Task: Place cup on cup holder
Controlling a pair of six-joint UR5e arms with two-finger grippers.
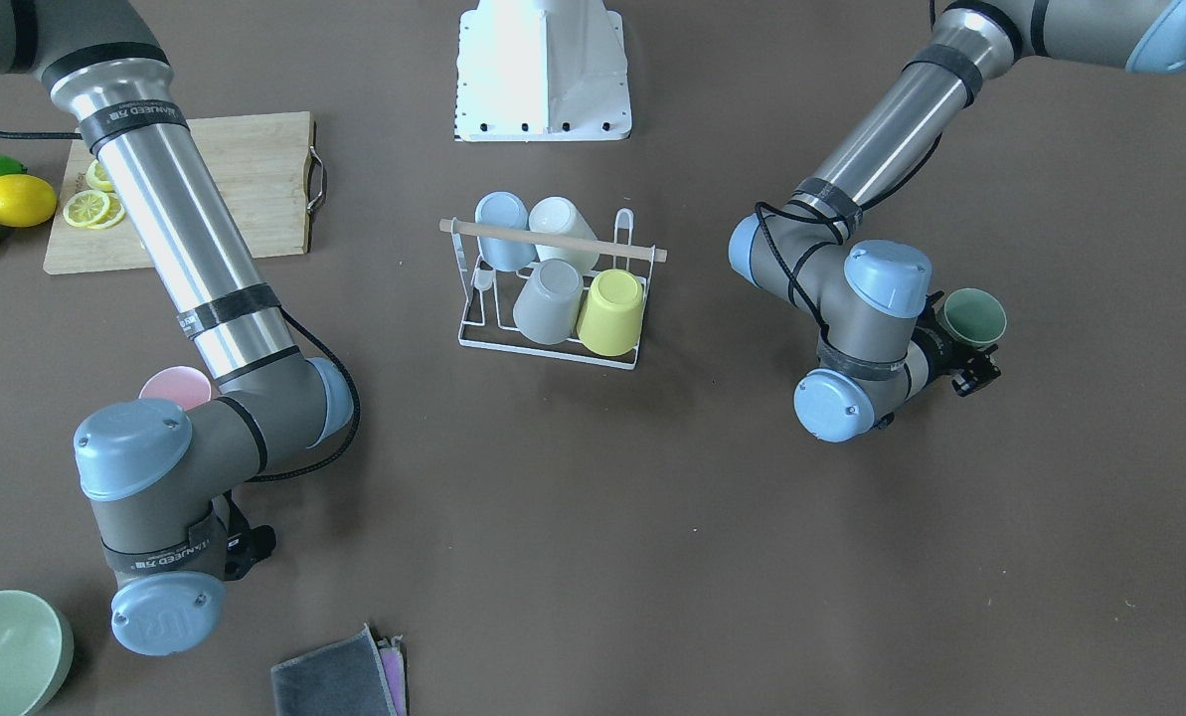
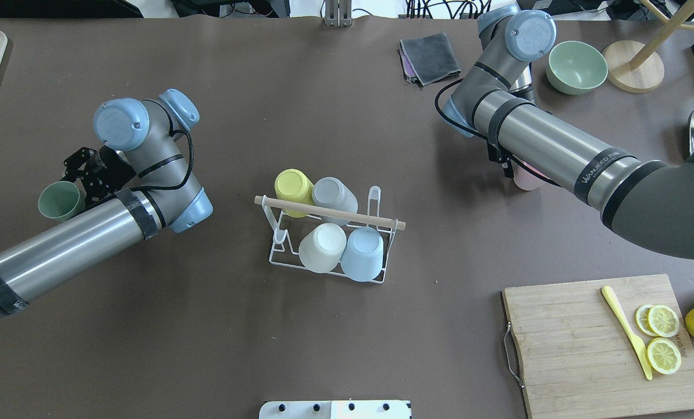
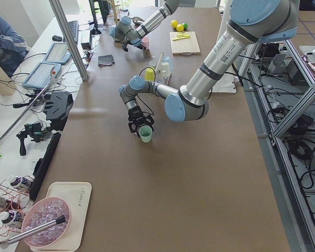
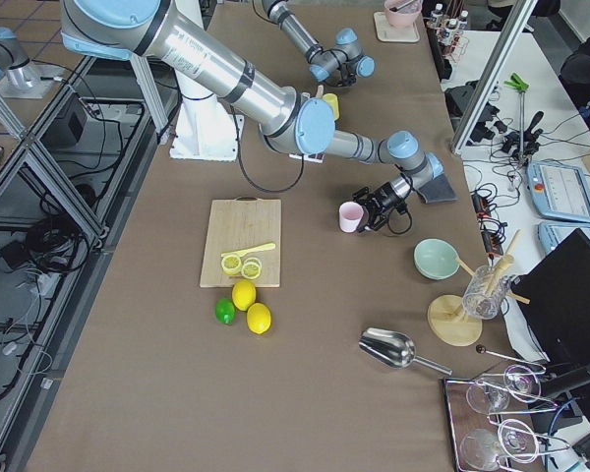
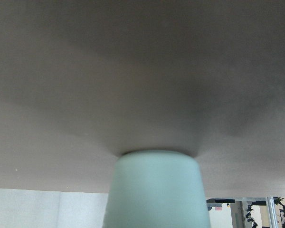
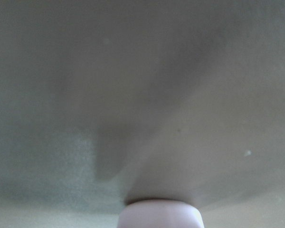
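The white wire cup holder (image 1: 551, 346) with its wooden rod (image 2: 329, 210) stands mid-table and holds several upturned cups: yellow, grey, white, light blue. A green cup (image 2: 59, 202) stands upright on the table by my left gripper (image 2: 76, 181), whose jaws lie on either side of it. It fills the bottom of the left wrist view (image 5: 156, 190), and I cannot tell if the jaws press on it. A pink cup (image 4: 350, 216) stands at my right gripper (image 4: 371, 211), which shows best in the right side view. The pink cup also shows in the right wrist view (image 6: 160, 214). The right gripper is open.
A wooden cutting board (image 2: 591, 343) with lemon slices and a yellow knife lies near the robot on its right. Lemons and a lime (image 1: 1, 199) lie beside it. A green bowl (image 2: 576, 67) and folded grey cloths (image 2: 431, 57) lie beyond the right arm.
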